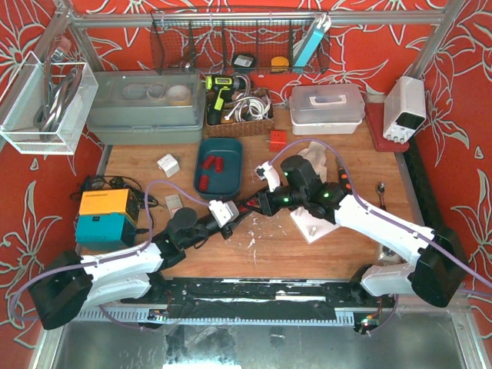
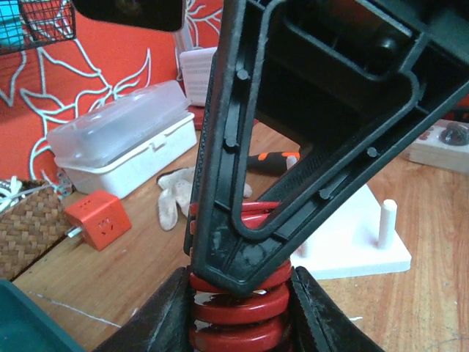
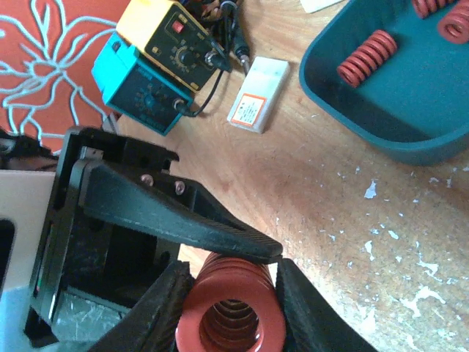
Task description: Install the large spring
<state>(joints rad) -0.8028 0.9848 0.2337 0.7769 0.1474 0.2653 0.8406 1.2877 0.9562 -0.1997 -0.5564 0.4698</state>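
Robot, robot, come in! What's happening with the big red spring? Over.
Left gripper fingers shut on large spring. Right gripper fingers clamp the same spring. Not yet on white peg base. Nothing seen blocking.

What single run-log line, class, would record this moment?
left gripper: jaws shut on large spring | right gripper: jaws shut on same spring | install: not yet done
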